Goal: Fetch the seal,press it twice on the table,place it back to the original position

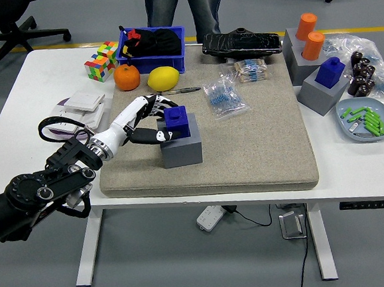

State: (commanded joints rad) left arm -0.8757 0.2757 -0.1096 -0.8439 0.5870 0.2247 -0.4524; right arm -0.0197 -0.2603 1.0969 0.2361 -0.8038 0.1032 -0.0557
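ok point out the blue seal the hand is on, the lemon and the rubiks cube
blue seal (176, 117), head view, top face of the block
lemon (163, 78), head view, middle of the peel
rubiks cube (102, 61), head view, front face

A blue bin (152, 48) sits at the far edge of the beige mat (258, 145). Left of the bin stands a colour cube (102, 61). Just in front of the bin lie an orange (127, 77) and a lemon (163, 78), with a pen (182, 90) beside the lemon. Well right of the bin, 2 orange cylinders (310, 36) stand in a grey holder, near a light-blue tray (366, 120) holding green pieces.
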